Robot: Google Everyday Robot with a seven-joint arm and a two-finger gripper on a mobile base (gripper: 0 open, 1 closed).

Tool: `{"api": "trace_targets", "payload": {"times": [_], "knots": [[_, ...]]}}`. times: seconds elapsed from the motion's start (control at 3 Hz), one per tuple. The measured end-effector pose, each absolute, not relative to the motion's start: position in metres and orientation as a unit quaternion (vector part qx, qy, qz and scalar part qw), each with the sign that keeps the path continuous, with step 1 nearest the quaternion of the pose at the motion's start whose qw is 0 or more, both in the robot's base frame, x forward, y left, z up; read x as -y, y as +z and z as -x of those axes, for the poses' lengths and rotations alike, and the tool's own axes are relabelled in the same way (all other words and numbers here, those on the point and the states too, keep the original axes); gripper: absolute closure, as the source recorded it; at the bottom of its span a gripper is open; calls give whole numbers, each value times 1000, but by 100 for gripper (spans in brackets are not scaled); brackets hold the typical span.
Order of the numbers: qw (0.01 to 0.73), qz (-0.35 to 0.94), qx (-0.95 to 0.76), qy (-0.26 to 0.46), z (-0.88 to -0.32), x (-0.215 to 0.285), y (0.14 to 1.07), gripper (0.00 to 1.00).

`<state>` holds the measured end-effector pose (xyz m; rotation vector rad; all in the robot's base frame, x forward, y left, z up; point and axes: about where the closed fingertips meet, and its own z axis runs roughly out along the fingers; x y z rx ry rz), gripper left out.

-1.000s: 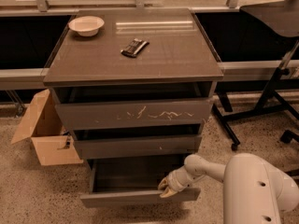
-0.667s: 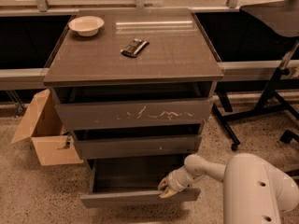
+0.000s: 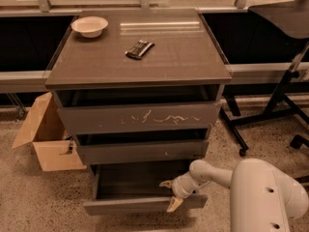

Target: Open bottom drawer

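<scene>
My gripper (image 3: 170,195) sits at the bottom drawer's (image 3: 140,204) front edge. Ahead of it the drawer's hollow lies free. Farther back, the middle drawer front (image 3: 142,151) doesn't block lifting. Leftward, open floor (image 3: 53,202) reaches a cardboard box (image 3: 46,139).

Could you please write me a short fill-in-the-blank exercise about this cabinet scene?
1. The bottom drawer is ___, not shut.
2. The hand rests at that drawer's ___ panel.
3. A white ___ sits on the cabinet top.
4. A ___ box stands beside the cabinet.
Missing words: open; front; bowl; cardboard.
</scene>
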<state>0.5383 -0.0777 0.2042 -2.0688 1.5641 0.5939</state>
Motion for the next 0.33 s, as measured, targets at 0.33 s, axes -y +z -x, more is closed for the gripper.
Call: {"api": "trace_targets", "payload": {"times": [0.33], "knots": [[238,755,-571,217,-538,77,204,0]]}}
